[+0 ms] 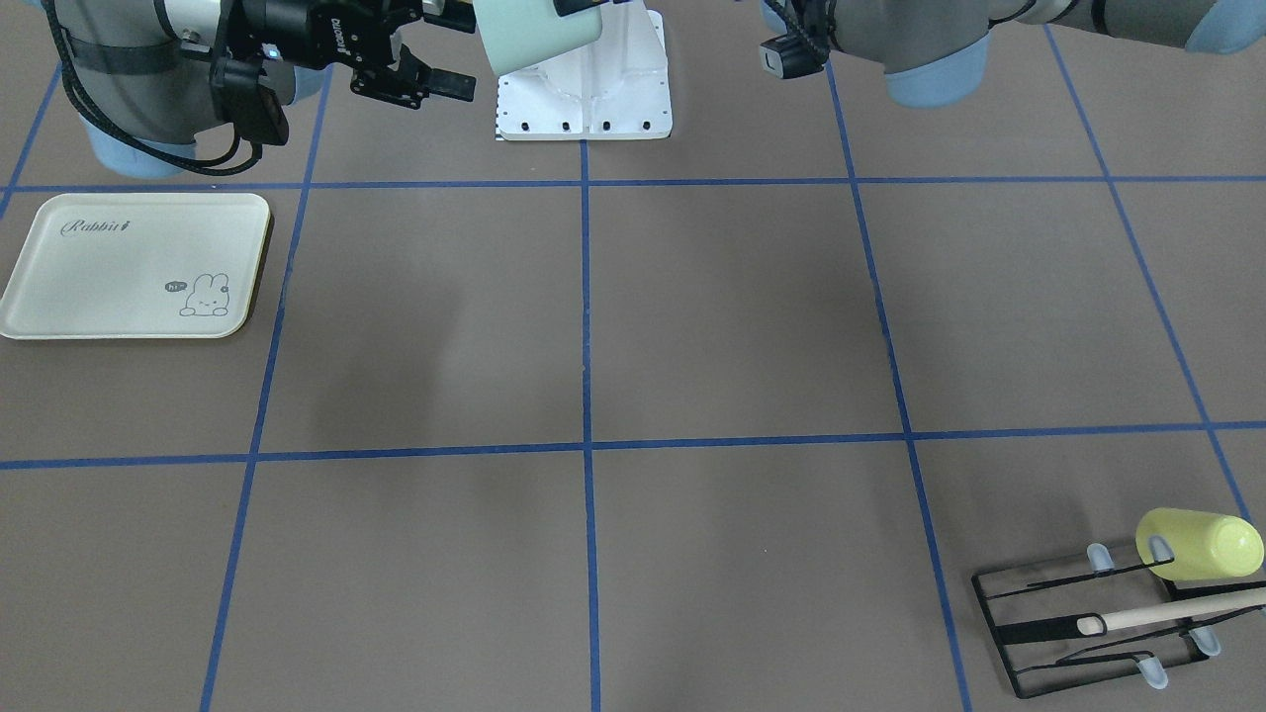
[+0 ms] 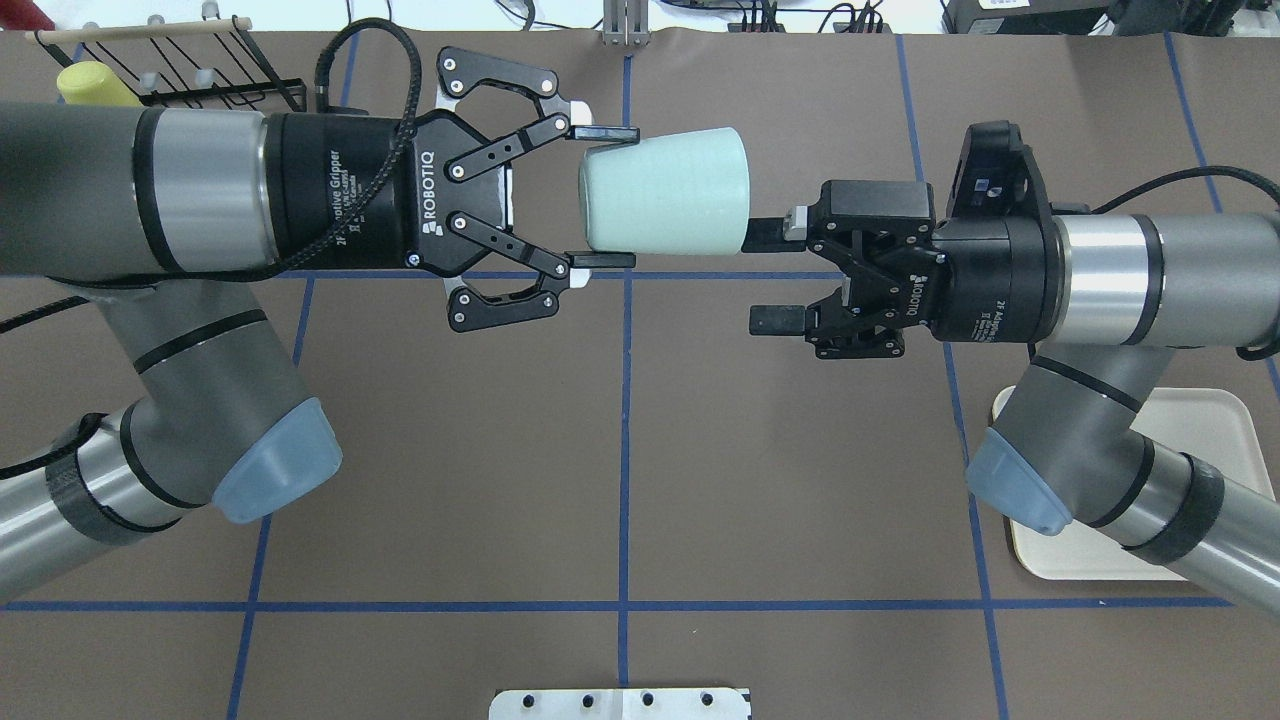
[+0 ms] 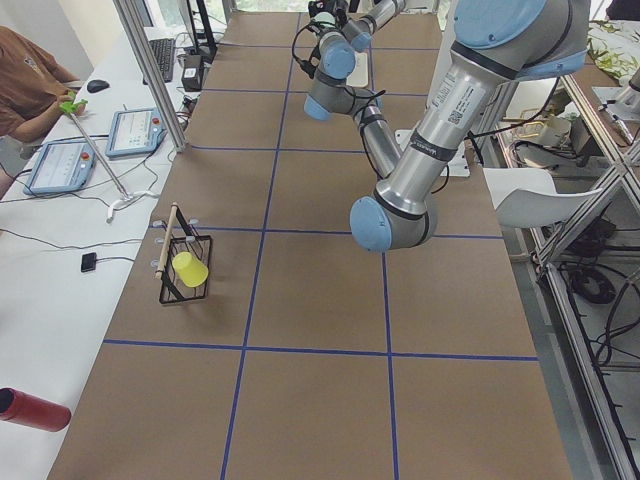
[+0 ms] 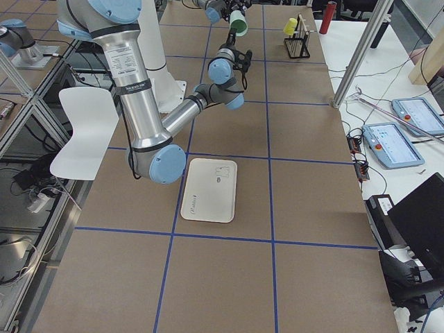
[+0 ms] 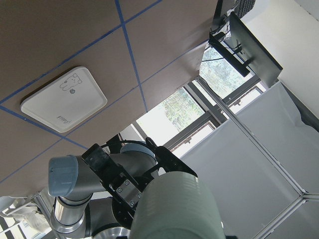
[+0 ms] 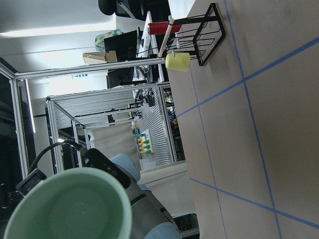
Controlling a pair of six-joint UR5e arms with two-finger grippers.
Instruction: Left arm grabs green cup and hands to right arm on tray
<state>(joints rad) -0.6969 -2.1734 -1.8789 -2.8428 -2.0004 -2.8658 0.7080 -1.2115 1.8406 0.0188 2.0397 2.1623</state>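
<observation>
The pale green cup (image 2: 665, 190) hangs on its side in the air above the table's middle, its mouth toward the right arm. My left gripper (image 2: 605, 197) is shut on the cup's narrow base end. My right gripper (image 2: 768, 278) is open, with its upper finger at the cup's rim and its lower finger off to the side. The cup (image 1: 534, 30) and the right gripper (image 1: 450, 49) also show at the top of the front view. The right wrist view looks into the cup's mouth (image 6: 70, 209). The cream tray (image 1: 134, 265) lies flat and bare under the right arm (image 2: 1215, 420).
A black wire rack (image 1: 1078, 623) with a yellow-green cup (image 1: 1202, 544) and a wooden stick stands at the far corner on my left side. The white base plate (image 1: 584, 99) sits between the arms. Operators' tablets lie beyond the table's far edge.
</observation>
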